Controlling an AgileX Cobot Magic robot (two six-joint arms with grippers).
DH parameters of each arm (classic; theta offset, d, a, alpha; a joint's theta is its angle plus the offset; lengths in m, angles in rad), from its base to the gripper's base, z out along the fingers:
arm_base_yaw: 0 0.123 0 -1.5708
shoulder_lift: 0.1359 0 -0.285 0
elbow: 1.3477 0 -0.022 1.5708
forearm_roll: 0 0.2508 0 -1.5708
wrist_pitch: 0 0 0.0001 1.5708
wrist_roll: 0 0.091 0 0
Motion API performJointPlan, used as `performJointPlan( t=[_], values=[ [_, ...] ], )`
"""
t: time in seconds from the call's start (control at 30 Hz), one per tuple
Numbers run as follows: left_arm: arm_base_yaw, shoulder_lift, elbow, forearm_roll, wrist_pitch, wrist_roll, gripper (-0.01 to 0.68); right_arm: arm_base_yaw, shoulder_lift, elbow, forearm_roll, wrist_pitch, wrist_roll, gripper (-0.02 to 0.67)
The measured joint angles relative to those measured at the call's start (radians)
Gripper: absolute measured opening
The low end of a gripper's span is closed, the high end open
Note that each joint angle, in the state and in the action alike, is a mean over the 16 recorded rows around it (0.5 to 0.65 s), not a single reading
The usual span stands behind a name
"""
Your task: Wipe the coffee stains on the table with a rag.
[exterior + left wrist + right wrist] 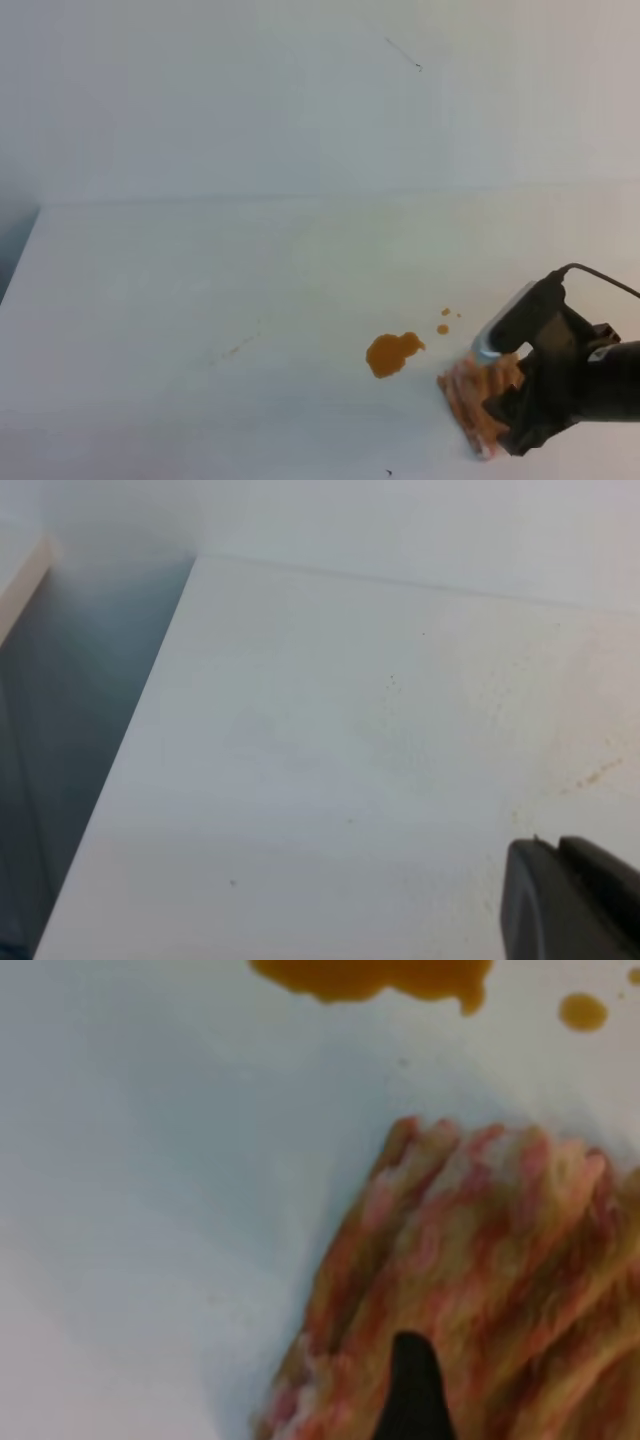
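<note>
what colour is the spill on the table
Orange-brown; the coffee stains show best in the exterior high view, beside the rag.

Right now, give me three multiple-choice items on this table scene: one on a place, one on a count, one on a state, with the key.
1. Where is the rag relative to the big coffee blotch in the high view?
A. Lower right of it
B. Upper left of it
C. Covering it

2. How many tiny droplets lie near the blotch?
A. None
B. Three
C. Five

3. What state is the blotch in?
A. Fully wiped away
B. Wet and unwiped on the table
C. Hidden under the right gripper

Key: 1 A, the cloth lies apart from the blotch, lower right. 2 B, three dots sit above the rag. 3 B, its orange pool looks whole.
</note>
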Motion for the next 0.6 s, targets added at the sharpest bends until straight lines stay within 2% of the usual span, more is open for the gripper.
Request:
performJointPlan(
  t=[0.13, 0.23, 0.33, 0.6],
  values=[
    [0.000, 0.000, 0.000, 0.000, 0.000, 0.000, -0.001, 0.018, 0.103, -0.041, 0.004, -0.047, 0.038, 0.466],
    [0.000, 0.000, 0.000, 0.000, 0.000, 0.000, -0.001, 0.020, 0.166, -0.077, 0.007, -0.064, 0.073, 0.471],
    [0.000, 0.000, 0.000, 0.000, 0.000, 0.000, -0.001, 0.020, 0.215, -0.110, 0.009, -0.064, 0.105, 0.423],
    [0.000, 0.000, 0.000, -0.002, 0.000, 0.000, -0.001, 0.017, 0.261, -0.164, 0.000, -0.061, 0.143, 0.205]
  ],
)
